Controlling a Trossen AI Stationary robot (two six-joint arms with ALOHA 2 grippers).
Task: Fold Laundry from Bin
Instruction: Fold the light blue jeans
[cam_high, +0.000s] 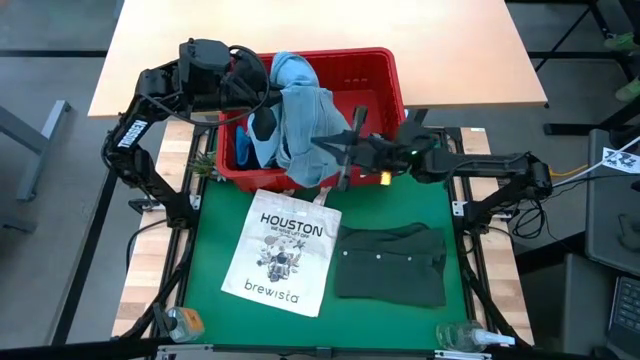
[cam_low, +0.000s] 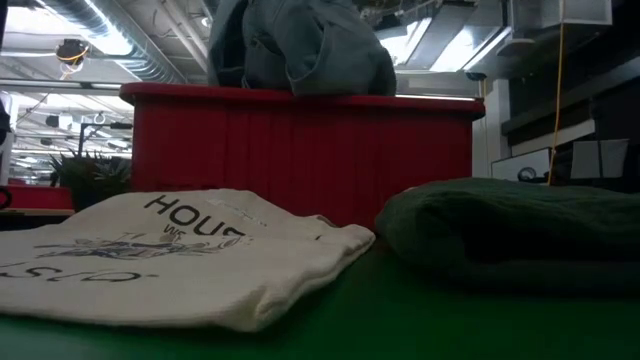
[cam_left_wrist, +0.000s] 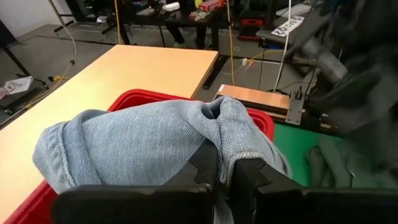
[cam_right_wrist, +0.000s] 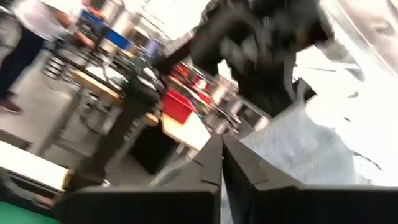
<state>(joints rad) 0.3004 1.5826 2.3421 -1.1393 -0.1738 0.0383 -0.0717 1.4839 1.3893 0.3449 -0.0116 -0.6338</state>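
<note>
Only my left gripper is clamped shut on the soft light blue denim shirt (cam_high: 300, 125), held above the red slotted plastic bin (cam_high: 385, 75): left gripper (cam_high: 258, 88) over the bin, right gripper (cam_high: 338, 150) at its front rim. Next, I judge, lift it clear and spread it flat.

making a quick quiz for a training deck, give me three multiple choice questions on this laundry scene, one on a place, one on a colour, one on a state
1. Where does the folded dark green garment lie?
A. in the bin
B. on the green mat, right of the tote bag
C. on the tote bag

2. What colour is the bin?
A. red
B. white
C. blue

3. How is the left gripper?
A. open, empty
B. shut on the denim shirt
C. shut on the tote bag

B: high view shows it beside the bag.
A: red slotted walls.
B: denim bunches between its fingers.
</note>
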